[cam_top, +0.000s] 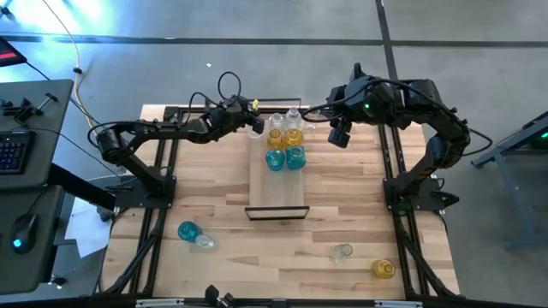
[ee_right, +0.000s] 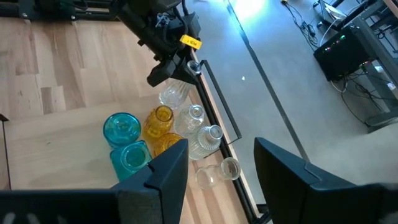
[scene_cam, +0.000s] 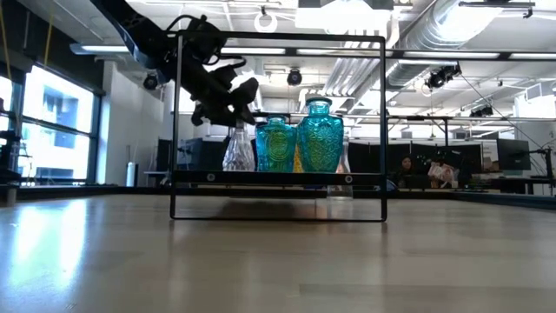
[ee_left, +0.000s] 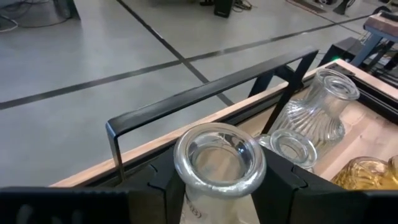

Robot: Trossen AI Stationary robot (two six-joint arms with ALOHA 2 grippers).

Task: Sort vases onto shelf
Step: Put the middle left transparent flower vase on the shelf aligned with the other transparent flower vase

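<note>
The shelf (cam_top: 276, 184) lies along the middle of the table. Several vases stand in pairs at its far end: clear (cam_top: 295, 116), amber (cam_top: 276, 137) and teal (cam_top: 295, 157). One more clear vase (scene_cam: 239, 149) stands upright on the shelf's far left corner. My left gripper (cam_top: 257, 126) is open, level with that vase's neck. One finger is on each side of the neck, just below the rim (ee_left: 219, 160). My right gripper (cam_top: 340, 137) hangs open and empty, high above the table to the right of the vases.
On the near half of the table are a teal vase (cam_top: 187, 230) and a clear one (cam_top: 205, 243) at the left. A clear one (cam_top: 342, 252) and an amber one (cam_top: 384, 269) are at the right. The shelf's black end frame (ee_left: 205, 99) stands just beyond the left gripper. The shelf's near half (cam_top: 276, 195) is bare.
</note>
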